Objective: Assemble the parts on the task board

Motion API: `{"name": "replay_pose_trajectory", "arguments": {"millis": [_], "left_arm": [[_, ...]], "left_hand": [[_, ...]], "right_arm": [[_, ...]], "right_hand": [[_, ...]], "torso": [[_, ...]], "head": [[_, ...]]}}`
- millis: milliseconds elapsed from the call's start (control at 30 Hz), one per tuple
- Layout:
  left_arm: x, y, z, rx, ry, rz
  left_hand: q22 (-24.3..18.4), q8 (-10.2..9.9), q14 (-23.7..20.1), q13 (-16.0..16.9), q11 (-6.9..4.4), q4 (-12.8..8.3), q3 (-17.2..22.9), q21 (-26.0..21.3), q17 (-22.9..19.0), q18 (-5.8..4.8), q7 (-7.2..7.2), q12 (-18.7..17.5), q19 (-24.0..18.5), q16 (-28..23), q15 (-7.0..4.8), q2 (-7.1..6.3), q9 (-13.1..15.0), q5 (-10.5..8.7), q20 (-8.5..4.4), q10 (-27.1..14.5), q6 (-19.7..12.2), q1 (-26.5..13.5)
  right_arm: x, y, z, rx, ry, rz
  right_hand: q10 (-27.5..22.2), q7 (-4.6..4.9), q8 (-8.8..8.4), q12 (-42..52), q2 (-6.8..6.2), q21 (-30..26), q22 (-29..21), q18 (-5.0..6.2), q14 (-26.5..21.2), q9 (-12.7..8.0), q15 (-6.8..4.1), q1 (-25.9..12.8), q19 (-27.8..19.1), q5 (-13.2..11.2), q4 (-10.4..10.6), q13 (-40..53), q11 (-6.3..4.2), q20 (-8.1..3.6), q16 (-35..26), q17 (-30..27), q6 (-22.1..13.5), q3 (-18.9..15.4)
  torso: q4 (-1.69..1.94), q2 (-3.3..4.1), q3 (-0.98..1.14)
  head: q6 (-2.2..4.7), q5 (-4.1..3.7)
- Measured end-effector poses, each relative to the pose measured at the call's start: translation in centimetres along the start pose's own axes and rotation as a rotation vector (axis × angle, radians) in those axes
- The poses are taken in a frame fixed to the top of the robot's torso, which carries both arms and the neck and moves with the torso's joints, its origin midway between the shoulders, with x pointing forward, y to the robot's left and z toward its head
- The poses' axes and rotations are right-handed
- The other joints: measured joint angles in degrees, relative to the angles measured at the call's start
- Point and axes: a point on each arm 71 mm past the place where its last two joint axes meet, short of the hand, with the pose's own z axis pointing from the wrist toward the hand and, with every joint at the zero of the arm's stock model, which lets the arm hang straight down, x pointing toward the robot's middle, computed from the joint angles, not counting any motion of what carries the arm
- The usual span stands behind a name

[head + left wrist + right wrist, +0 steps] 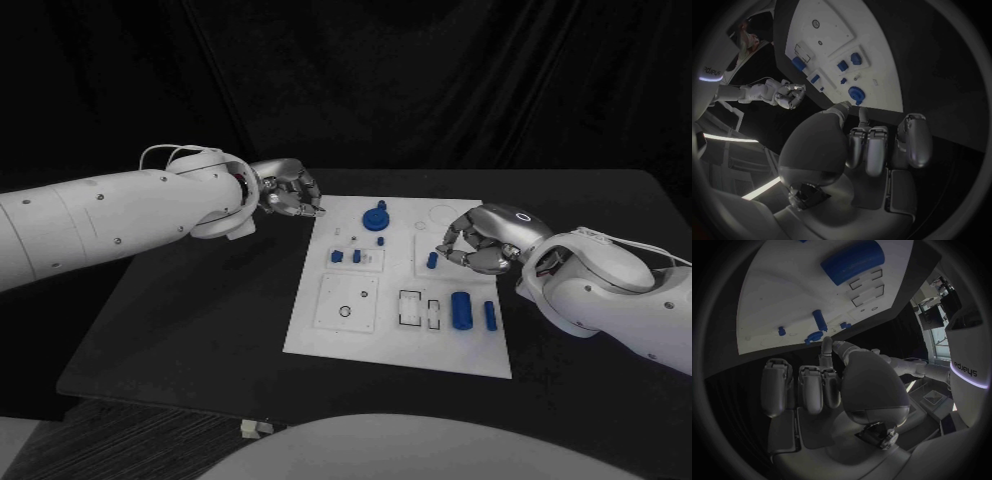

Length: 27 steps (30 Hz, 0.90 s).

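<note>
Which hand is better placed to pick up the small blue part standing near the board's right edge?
Right. The right hand hovers over the task board just beside that small blue part, fingers curled, holding nothing. The left hand sits off the board's far-left corner.

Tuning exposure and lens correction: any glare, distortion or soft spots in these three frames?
Head view: dim and even, black table swallows shadows, white board readable with no blown glare. Left wrist view: heavy fisheye, board edges bow, bright light strips at the rim. Right wrist view: same bending of the board; the near hand looks soft.
</note>
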Motion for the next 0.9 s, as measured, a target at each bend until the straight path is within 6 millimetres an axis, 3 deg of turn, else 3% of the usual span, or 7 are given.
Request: {"name": "replay_pose_trajectory", "arguments": {"millis": [167,300,367,500,600,800,900], "left_arm": [[2.2,0.9,-0.6,-0.007,-0.012,0.017],[4.1,1.0,-0.5,-0.010,0.003,0.022],[5.0,0.9,-0.4,-0.010,0.015,0.025],[6.3,0.7,-0.1,-0.012,0.040,0.029],[7.2,0.7,0.1,-0.021,0.065,0.031],[8.5,1.2,0.4,-0.054,0.106,0.036],[8.7,1.4,0.5,-0.069,0.116,0.039]], "left_hand": [[0.00,0.00,0.00,0.00,0.01,1.90,-1.90,0.43,0.00,0.01,-0.34,0.00,0.49,0.00,0.01,-0.05,-2.59,-2.90,0.50,0.00,1.27,-0.11],[0.00,0.02,0.00,0.00,0.00,2.18,-2.20,0.43,0.00,0.00,-0.49,0.00,0.49,0.00,0.01,0.66,-4.17,-6.00,0.50,0.00,2.37,-4.81],[0.00,0.97,0.00,0.00,-0.02,2.69,-5.52,0.43,0.00,0.01,-0.86,0.00,0.50,0.00,0.00,1.27,-4.47,-6.00,0.49,-0.01,4.72,-6.17],[0.00,2.79,0.00,0.00,-0.41,2.68,-5.56,0.43,0.00,0.01,-1.80,0.00,0.49,0.00,-0.02,2.89,-4.73,-7.34,0.47,-0.40,7.14,-9.88],[0.00,2.79,0.00,0.00,-0.42,2.71,-8.89,0.42,0.00,0.01,-1.72,-0.01,0.48,0.00,-0.02,3.60,-5.28,-8.67,0.46,-0.40,7.24,-10.76],[0.00,2.79,0.00,0.00,-0.42,2.84,-9.03,0.28,0.00,0.01,-1.70,-0.04,-0.24,0.00,-0.02,4.20,-6.32,-8.67,-0.22,-0.40,7.21,-14.07],[0.00,2.78,0.00,0.00,-0.41,2.76,-12.42,0.27,0.00,0.01,-1.41,-0.05,-0.55,0.00,-0.02,4.97,-7.16,-8.65,0.08,-0.40,6.92,-14.85]], "right_arm": [[0.0,0.1,0.1,-0.007,-0.004,0.000],[0.0,0.1,0.1,-0.007,-0.004,-0.001],[0.0,0.1,0.1,-0.008,-0.003,-0.001],[0.0,0.0,0.1,-0.008,-0.002,-0.001],[0.1,0.0,0.1,-0.007,-0.001,-0.001],[0.2,-0.1,0.1,-0.005,0.004,-0.001],[0.2,-0.1,0.1,-0.004,0.007,-0.001]], "right_hand": [[0.10,0.13,-0.33,0.00,0.00,0.00,0.00,0.00,0.00,-0.02,0.00,0.00,0.00,-0.01,0.01,0.00,0.10,0.01,0.00,0.00,-0.14,0.00],[0.10,0.22,-0.83,0.00,0.00,0.00,0.00,-0.01,0.00,-0.03,0.01,0.00,0.29,-0.06,0.01,0.00,0.10,0.30,0.00,0.00,-0.23,0.01],[0.10,0.22,-0.83,0.00,0.00,0.00,0.00,0.00,0.00,-0.06,0.00,0.00,0.29,-0.06,0.01,0.00,0.10,0.30,0.00,0.00,-0.23,0.01],[0.09,0.22,-0.84,0.00,0.01,0.00,0.00,0.00,0.00,-0.08,0.01,0.00,0.29,-0.06,0.01,0.00,0.10,0.30,0.00,0.00,-0.23,0.01],[0.10,0.22,-1.17,0.00,0.01,0.00,0.00,-0.01,-0.01,-0.09,0.01,0.00,0.29,-0.06,0.01,0.00,0.10,0.30,0.00,0.00,-0.23,0.01],[0.10,0.23,-1.34,0.00,0.01,0.00,0.00,-0.01,-0.01,-0.14,0.02,0.00,0.29,-0.06,0.01,0.00,0.10,0.30,0.00,0.00,-0.23,0.01],[0.10,0.24,-1.34,0.00,0.01,0.00,0.00,0.00,-0.41,-0.17,0.36,0.00,0.29,-0.05,0.01,0.00,0.11,0.30,0.00,0.00,-0.24,0.01]], "torso": [[-0.01,-0.01,0.00],[0.01,-0.02,-0.01],[0.03,-0.02,-0.05],[0.08,-0.03,-0.13],[0.08,-0.03,-0.13],[-0.01,0.02,-0.08],[-0.03,0.05,-0.04]], "head": [[0.00,0.12],[0.00,-0.19],[0.00,-0.36],[-0.01,-0.53],[-0.01,-0.53],[-0.01,-0.43],[0.00,-0.29]]}}
